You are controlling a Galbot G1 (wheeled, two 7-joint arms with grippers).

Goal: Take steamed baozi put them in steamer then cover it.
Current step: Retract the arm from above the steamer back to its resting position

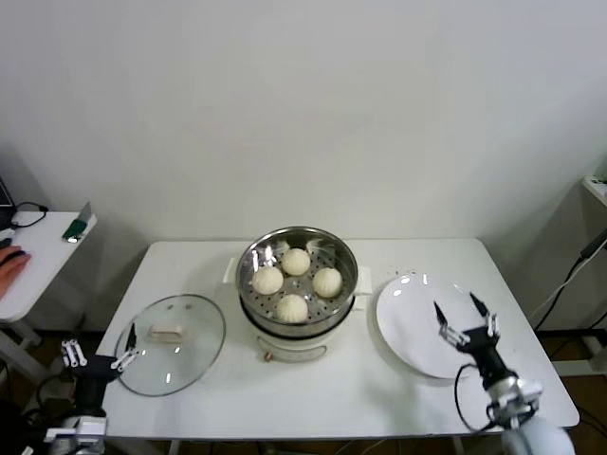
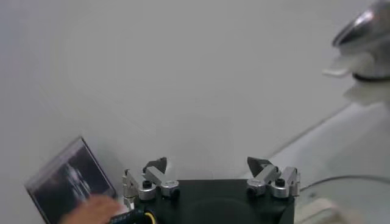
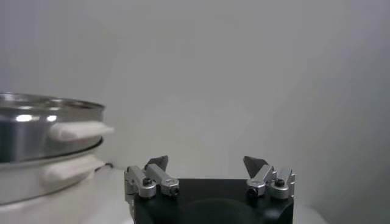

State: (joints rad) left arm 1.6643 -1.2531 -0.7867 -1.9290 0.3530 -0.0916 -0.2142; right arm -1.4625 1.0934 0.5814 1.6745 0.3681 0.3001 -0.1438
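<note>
Left hand (image 1: 100,353) open (partly cropped), cover (image 1: 170,343) seemingly untouched

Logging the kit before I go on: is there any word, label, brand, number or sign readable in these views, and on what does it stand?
None can be read.
Steamer: white base with a small knob, no legible marking.
Cover: plain glass and cream handle, no text.
Plate: blank white.
Baozi: unmarked.
Small green-tipped item on the side table: too small to tell whether it carries print.
Dark framed panel in the left wrist view: blurred, nothing legible.
</note>
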